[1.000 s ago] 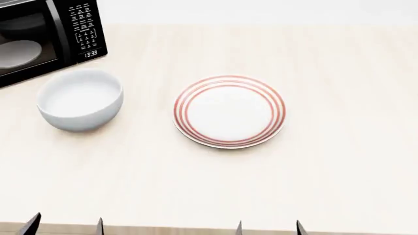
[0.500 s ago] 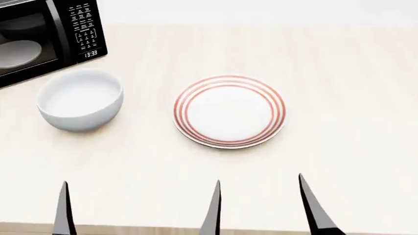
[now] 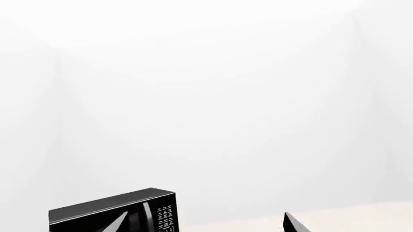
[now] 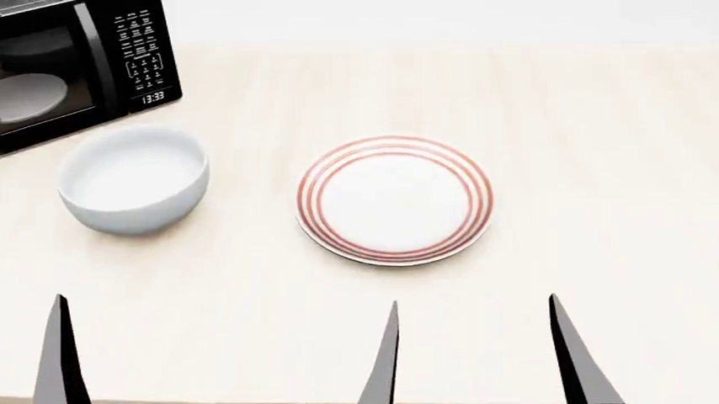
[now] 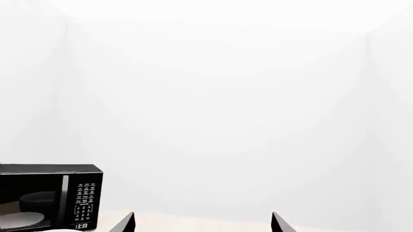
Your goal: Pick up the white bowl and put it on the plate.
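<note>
Bowl (image 4: 133, 178) sits twd table's left edge, just in front of the microwave (image 4: 79, 63), plate (image 4: 395, 199) mid-table. Both pincers wide, empty. Looks glossy, thick-walled, prob slippery: pinch across the rim, left pincer (image 4: 219, 353).

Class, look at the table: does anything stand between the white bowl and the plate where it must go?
No. The white bowl and the plate sit apart on the table with only bare surface between them. The microwave stands behind the bowl, off that path.

The white bowl (image 4: 133, 179) sits upright, apart from the red-ringed plate (image 4: 395, 200).
</note>
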Tool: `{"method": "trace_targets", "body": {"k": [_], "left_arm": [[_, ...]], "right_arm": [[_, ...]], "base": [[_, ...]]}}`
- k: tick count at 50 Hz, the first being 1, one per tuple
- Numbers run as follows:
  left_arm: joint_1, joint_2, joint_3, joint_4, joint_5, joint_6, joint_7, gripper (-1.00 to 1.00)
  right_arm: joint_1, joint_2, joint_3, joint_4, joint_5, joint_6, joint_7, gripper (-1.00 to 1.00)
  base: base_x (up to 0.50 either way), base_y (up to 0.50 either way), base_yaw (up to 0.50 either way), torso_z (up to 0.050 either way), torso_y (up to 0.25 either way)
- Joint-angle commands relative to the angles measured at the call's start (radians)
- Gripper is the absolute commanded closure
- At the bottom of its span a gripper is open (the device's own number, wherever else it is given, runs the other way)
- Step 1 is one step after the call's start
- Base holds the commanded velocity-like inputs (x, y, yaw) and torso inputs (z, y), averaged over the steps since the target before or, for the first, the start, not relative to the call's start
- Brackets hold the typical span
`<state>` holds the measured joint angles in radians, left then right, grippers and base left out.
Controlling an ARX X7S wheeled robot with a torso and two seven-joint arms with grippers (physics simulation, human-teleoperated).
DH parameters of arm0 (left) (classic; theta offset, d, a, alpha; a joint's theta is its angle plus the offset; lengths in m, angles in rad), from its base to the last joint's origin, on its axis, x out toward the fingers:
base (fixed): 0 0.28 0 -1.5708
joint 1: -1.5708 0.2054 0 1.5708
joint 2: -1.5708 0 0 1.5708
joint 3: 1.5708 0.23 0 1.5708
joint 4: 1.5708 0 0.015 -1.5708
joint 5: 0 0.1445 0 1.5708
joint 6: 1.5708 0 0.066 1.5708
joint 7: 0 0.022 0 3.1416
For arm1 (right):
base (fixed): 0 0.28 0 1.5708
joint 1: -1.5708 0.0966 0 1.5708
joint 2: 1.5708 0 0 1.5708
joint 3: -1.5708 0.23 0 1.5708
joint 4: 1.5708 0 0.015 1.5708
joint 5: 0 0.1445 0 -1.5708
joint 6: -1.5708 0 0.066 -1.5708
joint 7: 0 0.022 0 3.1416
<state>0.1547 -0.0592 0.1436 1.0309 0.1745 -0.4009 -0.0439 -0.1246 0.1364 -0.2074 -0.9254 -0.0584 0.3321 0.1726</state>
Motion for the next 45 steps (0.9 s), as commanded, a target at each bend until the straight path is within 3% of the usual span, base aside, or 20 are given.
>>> {"method": "trace_targets", "body": {"k": [1,29,42,45], "left_arm": [[-0.002,0.038,-0.024,0.015,0.032,-0.011,0.041,-1.0],[0.0,-0.001,0.0,0.003,0.036,-0.022,-0.005,-1.0],[-0.004,-0.012,0.003,0.011,0.035,-0.039,-0.013,-1.0],[-0.008,0.049,-0.028,0.016,0.077,-0.036,0.062,-1.0]], "right_arm": [[-0.004,-0.005,0.034,0.002,0.016,-0.016,-0.008,-1.0],[-0.001,0.024,0.013,-0.002,0.022,-0.022,0.026,-1.0],[-0.001,0.035,-0.002,0.003,0.02,-0.022,0.039,-1.0],[0.0,0.038,-0.001,0.005,0.022,-0.023,0.042,-1.0]], "base": [[0.5,0.0,0.0,0.0,0.0],[0.5,0.0,0.0,0.0,0.0],[0.0,0.0,0.0,0.0,0.0],[0.0,0.0,0.0,0.0,0.0]]}}
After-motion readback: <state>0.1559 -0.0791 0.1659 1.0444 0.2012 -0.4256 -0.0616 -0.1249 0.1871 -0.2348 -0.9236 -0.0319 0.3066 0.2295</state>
